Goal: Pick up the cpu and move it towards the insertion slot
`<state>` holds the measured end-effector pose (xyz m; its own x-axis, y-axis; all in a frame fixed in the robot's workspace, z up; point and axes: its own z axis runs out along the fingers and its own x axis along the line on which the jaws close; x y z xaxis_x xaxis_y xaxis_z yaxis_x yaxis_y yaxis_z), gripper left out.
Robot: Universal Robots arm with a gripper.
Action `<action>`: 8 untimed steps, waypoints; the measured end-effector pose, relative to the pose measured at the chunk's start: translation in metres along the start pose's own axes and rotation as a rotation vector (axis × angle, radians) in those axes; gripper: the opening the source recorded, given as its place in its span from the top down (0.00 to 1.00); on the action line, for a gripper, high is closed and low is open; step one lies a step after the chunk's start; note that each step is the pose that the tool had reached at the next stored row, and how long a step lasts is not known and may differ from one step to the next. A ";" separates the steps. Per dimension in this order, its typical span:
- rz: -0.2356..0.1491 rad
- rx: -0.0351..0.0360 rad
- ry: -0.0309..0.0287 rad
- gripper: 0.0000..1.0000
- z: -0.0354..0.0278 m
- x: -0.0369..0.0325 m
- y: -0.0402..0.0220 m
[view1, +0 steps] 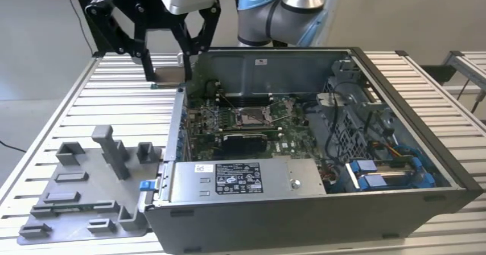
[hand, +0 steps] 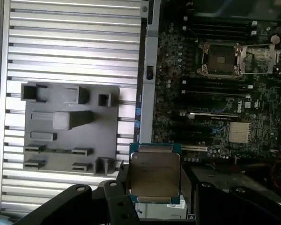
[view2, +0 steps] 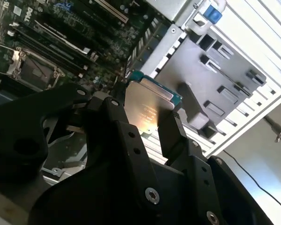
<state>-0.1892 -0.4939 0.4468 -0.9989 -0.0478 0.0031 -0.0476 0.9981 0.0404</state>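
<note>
cpu (hand: 154, 176) is in the gripper (hand: 154, 188), pinched by 2 opposite edges. Fingers are closed only to chip width and each black pad sits flat on a side, seen in both wrist views (cpu (view2: 147, 105), gripper (view2: 143, 121)). The edge hold makes sense imo: it keeps the pads off the silvery lid and off the underside, and leaves the bottom free to go down into a seat. The lid faces the wrist, so the contact side prob faces down, though the underside is hidden. In the exterior view the cpu (view1: 168, 75) hangs in the air between the fingers of the gripper (view1: 168, 79), over the slatted table (view1: 114, 115). It's just outside the far corner of the computer case (view1: 414, 104) wall, at approx 10 o'clock from the insertion slot (view1: 251, 116). It isn't over the green motherboard (view1: 292, 147) yet and is well apart from the socket. Insertion slot (hand: 223, 58) shows a pale centre with its metal frame swung aside, so it looks ready to receive (my read); it's also visible in the second wrist view (view2: 30, 70). The grey tray w/ upright blocks (view1: 83, 212) lies at approx 8 o'clock from the slot, well apart from the chip, so the pick looks done and the carry is partway. Can't tell chip tilt from the exterior view.
</note>
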 end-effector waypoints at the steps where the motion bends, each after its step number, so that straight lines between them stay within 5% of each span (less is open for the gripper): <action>1: 0.000 -0.0001 0.0000 1.00 0.0000 -0.0027 -0.0001; 8: -0.002 0.0000 0.0001 1.00 0.0001 -0.0212 -0.0010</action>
<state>-0.1679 -0.4939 0.4466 -0.9988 -0.0493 0.0031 -0.0491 0.9980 0.0404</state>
